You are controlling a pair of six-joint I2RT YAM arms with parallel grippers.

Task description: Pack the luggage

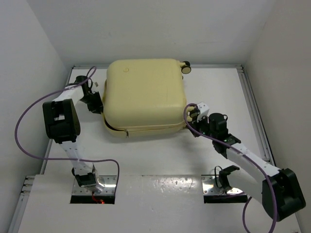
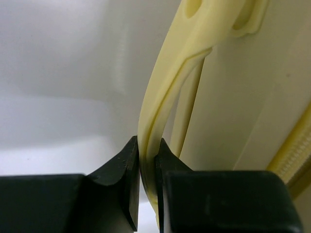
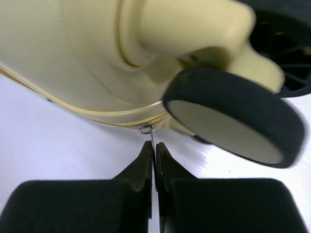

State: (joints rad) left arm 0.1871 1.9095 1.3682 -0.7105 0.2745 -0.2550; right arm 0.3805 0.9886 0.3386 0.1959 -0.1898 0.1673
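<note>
The luggage (image 1: 143,97) lies flat, lid down, at the far middle of the tabletop (image 1: 160,160). My left fingers (image 2: 124,165) are clamped on the pale handle (image 2: 155,111) at its left side. My right fingers (image 3: 143,167) pinch the thin metal zip pull (image 3: 152,138) at its right seam, just beside a black wheel (image 3: 233,119).

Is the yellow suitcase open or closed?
Closed. The suitcase lies flat with its lid down but a dark gap between the halves at the front left corner. It is not zipped all the way.
</note>
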